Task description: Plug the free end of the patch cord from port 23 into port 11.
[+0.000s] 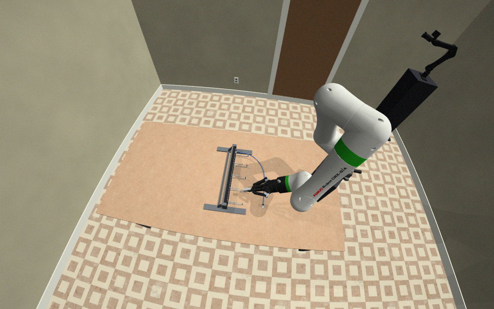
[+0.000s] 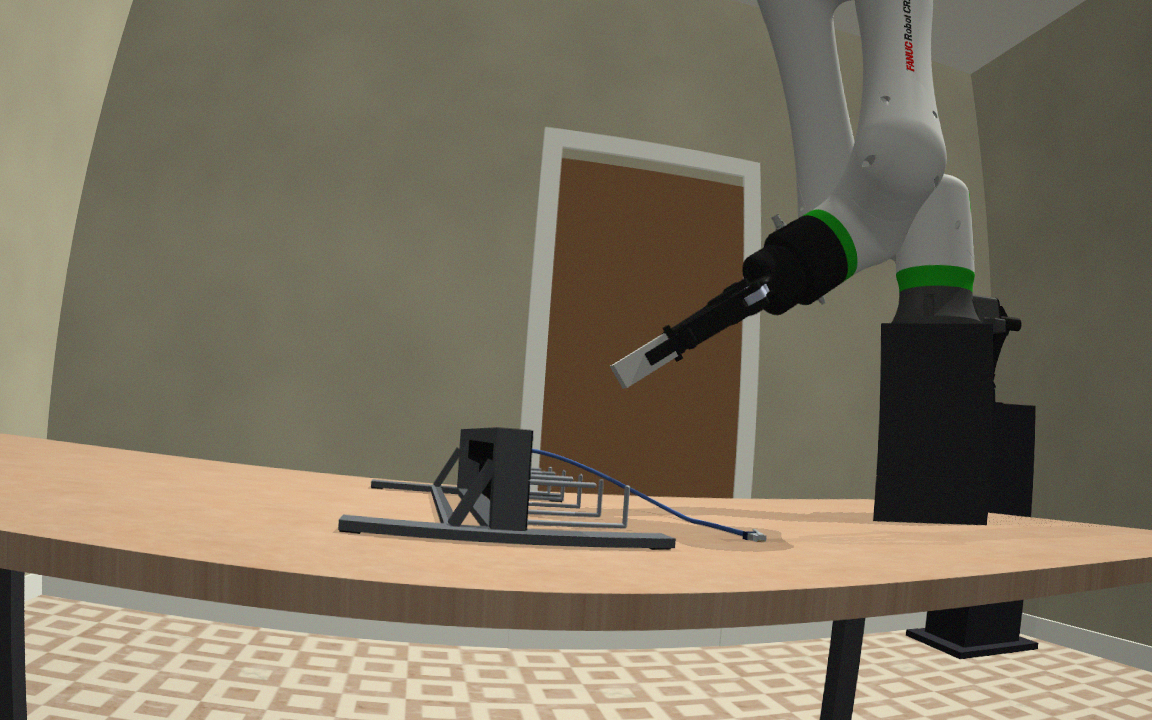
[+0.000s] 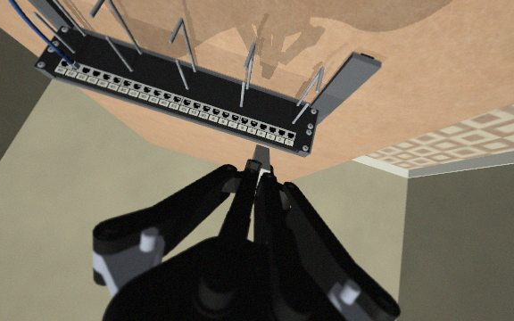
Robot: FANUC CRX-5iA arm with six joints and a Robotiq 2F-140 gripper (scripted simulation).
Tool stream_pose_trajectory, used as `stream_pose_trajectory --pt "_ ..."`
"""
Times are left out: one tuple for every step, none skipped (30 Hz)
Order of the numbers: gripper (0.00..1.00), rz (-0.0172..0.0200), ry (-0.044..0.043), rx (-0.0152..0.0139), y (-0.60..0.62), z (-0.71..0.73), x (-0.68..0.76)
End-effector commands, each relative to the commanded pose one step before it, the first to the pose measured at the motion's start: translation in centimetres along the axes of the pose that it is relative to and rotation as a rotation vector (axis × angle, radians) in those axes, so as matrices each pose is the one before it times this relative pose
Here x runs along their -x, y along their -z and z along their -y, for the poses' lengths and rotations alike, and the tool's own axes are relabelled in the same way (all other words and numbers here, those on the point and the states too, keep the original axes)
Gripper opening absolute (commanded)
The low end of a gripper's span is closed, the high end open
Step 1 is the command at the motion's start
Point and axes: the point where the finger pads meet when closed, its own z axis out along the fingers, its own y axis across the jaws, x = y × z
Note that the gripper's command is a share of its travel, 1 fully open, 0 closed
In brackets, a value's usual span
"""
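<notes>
The rack [image 1: 230, 176] [image 2: 511, 479] [image 3: 212, 89] stands on the table. The blue cord [image 1: 263, 198] [image 2: 714, 524] [image 3: 35, 29] runs from port 23, near the panel's far end, in an arc. Its free plug [image 1: 263, 206] [image 2: 756, 536] lies on the table in front of the rack and is outside the wrist view. Port 11 [image 3: 196, 105] looks empty in the wrist view; its number is too small to read. My gripper [image 1: 245, 189] [image 2: 623, 374] [image 3: 259, 156] is shut and empty, tilted down toward the rack, well above the table.
Several wire cable guides [image 1: 243, 177] [image 2: 626, 506] [image 3: 250, 62] stick out from the rack's front, below the ports. The rack's feet [image 1: 224, 209] [image 2: 508, 536] [image 3: 348, 82] reach forward and back. The near table edge [image 2: 562, 610] lies beyond the near foot.
</notes>
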Motion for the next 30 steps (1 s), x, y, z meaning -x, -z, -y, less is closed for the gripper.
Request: stream_pose_trajectory --pt "0.0 0.00216 -0.00039 0.00125 -3.318 -0.032 0.037" --pt "0.0 0.0 0.0 0.0 -0.878 0.0 -0.002" --pt "0.0 0.0 0.0 0.0 -0.849 0.0 -0.002" --pt "0.0 0.0 0.0 0.0 -0.803 0.001 -0.002" --pt "0.0 0.0 0.0 0.0 -0.74 0.0 -0.001" --pt "0.0 0.0 0.0 0.0 -0.662 0.001 -0.002" --pt "0.0 0.0 0.0 0.0 -0.572 0.001 -0.002" --pt "0.0 0.0 0.0 0.0 -0.474 0.0 -0.001" --pt "0.0 0.0 0.0 0.0 -0.373 0.0 -0.001" --pt "0.0 0.0 0.0 0.0 0.0 0.0 0.0" --pt "0.0 0.0 0.0 0.0 0.0 0.0 0.0" --pt "0.0 0.0 0.0 0.0 -0.272 0.0 -0.001" --pt "0.0 0.0 0.0 0.0 -0.179 0.0 0.0" --pt "0.0 0.0 0.0 0.0 -0.099 0.0 0.0" --pt "0.0 0.0 0.0 0.0 -0.039 0.0 0.0" --pt "0.0 0.0 0.0 0.0 -0.006 0.0 0.0" --pt "0.0 0.0 0.0 0.0 0.0 0.0 0.0" --pt "0.0 0.0 0.0 0.0 0.0 0.0 0.0" --pt "0.0 0.0 0.0 0.0 0.0 0.0 0.0" --pt "0.0 0.0 0.0 0.0 0.0 0.0 0.0" --pt "0.0 0.0 0.0 0.0 0.0 0.0 0.0" --pt "0.0 0.0 0.0 0.0 0.0 0.0 0.0" --pt "0.0 0.0 0.0 0.0 0.0 0.0 0.0" --pt "0.0 0.0 0.0 0.0 0.0 0.0 0.0" --pt "0.0 0.0 0.0 0.0 0.0 0.0 0.0" --pt "0.0 0.0 0.0 0.0 0.0 0.0 0.0" --pt "0.0 0.0 0.0 0.0 0.0 0.0 0.0" --pt "0.0 0.0 0.0 0.0 0.0 0.0 0.0" --pt "0.0 0.0 0.0 0.0 0.0 0.0 0.0" --pt "0.0 0.0 0.0 0.0 0.0 0.0 0.0"
